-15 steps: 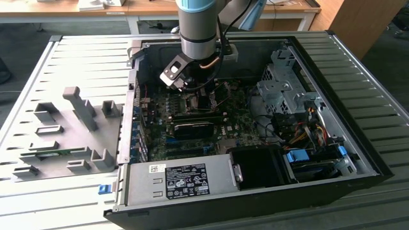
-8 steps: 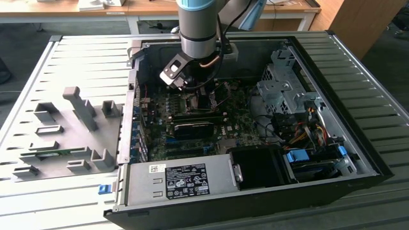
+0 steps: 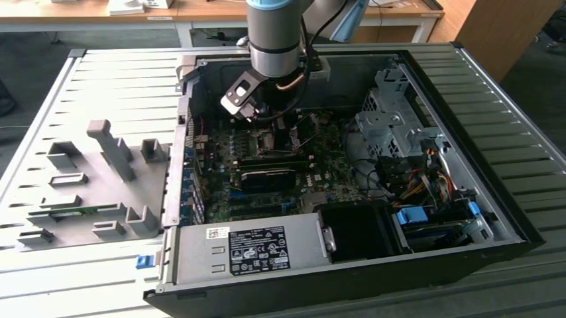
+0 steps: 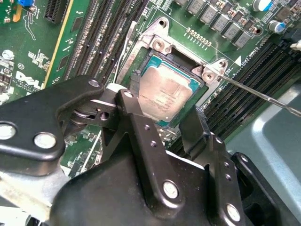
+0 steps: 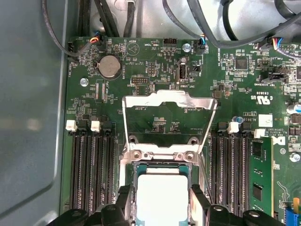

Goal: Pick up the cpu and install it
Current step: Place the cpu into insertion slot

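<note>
Since the metal hold-down plate (image 5: 169, 100) is swung open and leaves the socket (image 4: 159, 44) uncovered, the gripper (image 5: 162, 207) reaches straight down at the far end of the computer case (image 3: 495, 126), its open fingers (image 4: 141, 122) on either side of the cpu (image 4: 165, 94), which lies level in that socket.

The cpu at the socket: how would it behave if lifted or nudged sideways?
The cpu looks like a thin flat plate, so probably stiff and light. Its smooth metal top likely gives little grip. With the socket close around it, a sideways nudge would probably be blocked.
</note>
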Robot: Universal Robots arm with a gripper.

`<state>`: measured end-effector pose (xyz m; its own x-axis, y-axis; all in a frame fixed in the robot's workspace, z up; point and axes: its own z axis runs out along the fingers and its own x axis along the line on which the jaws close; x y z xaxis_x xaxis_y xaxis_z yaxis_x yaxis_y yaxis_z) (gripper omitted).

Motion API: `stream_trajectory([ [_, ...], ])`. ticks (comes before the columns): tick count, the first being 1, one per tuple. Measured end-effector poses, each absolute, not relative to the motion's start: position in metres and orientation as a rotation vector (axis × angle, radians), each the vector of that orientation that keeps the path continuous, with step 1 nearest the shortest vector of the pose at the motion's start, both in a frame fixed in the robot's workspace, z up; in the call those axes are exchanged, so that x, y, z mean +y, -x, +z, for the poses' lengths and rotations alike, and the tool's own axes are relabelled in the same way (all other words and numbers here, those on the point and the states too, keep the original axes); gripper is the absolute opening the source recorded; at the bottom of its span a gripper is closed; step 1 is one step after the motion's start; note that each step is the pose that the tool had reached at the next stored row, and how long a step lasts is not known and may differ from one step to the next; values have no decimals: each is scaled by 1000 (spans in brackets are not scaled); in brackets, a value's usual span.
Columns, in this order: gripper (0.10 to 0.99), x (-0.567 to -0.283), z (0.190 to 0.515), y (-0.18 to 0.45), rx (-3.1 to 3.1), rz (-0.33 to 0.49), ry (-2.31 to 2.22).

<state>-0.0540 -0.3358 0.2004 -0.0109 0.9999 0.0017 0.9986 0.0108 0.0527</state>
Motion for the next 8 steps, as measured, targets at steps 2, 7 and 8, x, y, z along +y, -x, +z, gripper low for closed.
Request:
stream_trajectory([
  [2,537,-336,201,54,2208,59,-2184],
  [7,408,-336,204,54,2208,58,-2184],
  [8,408,-336,205,54,2208,58,-2184],
])
